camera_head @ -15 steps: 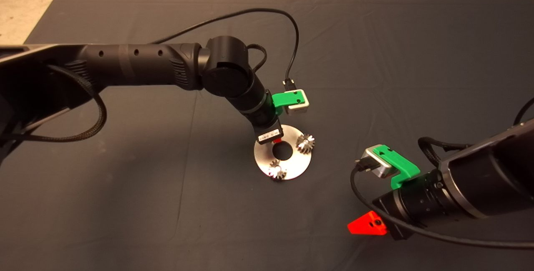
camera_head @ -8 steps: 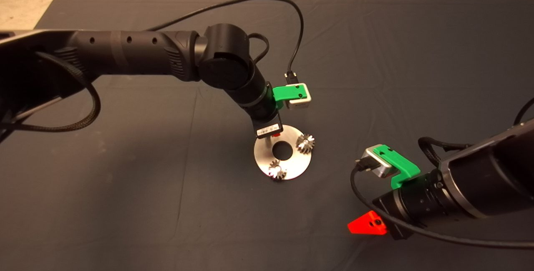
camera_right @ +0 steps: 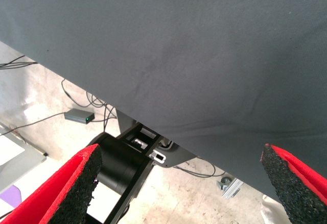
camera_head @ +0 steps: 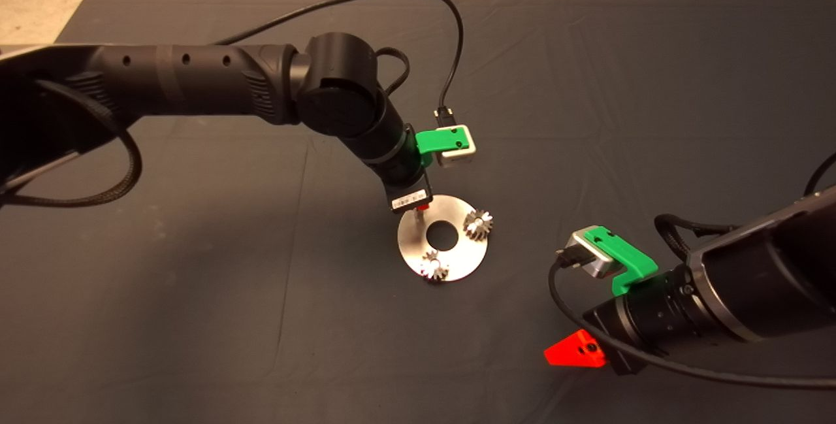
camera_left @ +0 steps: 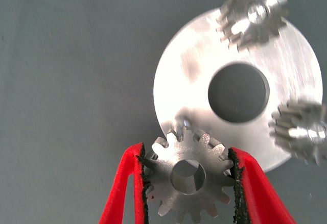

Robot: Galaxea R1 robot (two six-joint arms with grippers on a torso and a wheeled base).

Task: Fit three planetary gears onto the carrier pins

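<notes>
Left gripper [camera_left: 188, 175]: above plate's left rim, fingers clamped on third gear [camera_left: 188, 178], held flat over bare pin [camera_head: 417, 220].
Plate [camera_head: 408, 247]: mat [camera_head: 196, 319] centre, large middle hole.
Two gears seated on pins: front [camera_head: 434, 266], right [camera_head: 478, 223].
Right gripper [camera_right: 179, 183]: parked lower right, fingers spread wide, empty.

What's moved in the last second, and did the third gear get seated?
The left gripper has pulled up and back from the carrier plate, toward the mat's far left, still shut on the third gear, which is not on a pin. The two seated gears and the right gripper stayed put.
</notes>
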